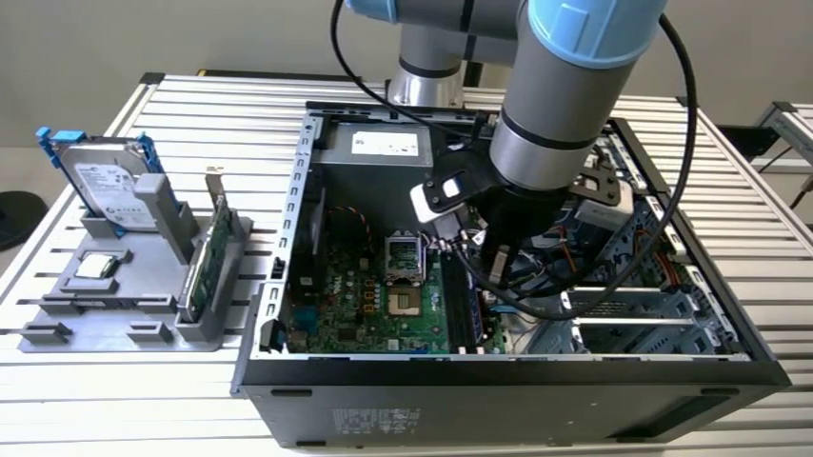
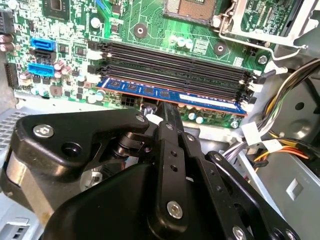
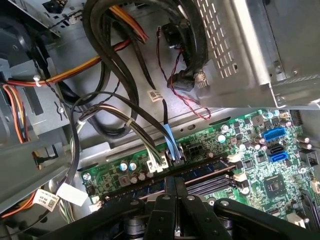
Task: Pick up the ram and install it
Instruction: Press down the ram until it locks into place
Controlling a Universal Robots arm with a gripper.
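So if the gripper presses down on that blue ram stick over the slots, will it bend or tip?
The ram looks like a thin rigid board, so it probably stays stiff lengthwise. Standing on its narrow edge along the slots, it could tip sideways. The gripper meets it near mid-length, which likely spreads pressure evenly.

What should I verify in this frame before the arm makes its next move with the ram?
1. Long, narrow blue ram stick lies along the slot nearest the green motherboard's edge: ok.
2. Black gripper meets the ram near mid-length: ok.
3. Ram fully seated: cannot tell; an orange strip shows along its edge.
4. The other black slots are empty: ok.
5. The wire bundle is off the ram: ok.
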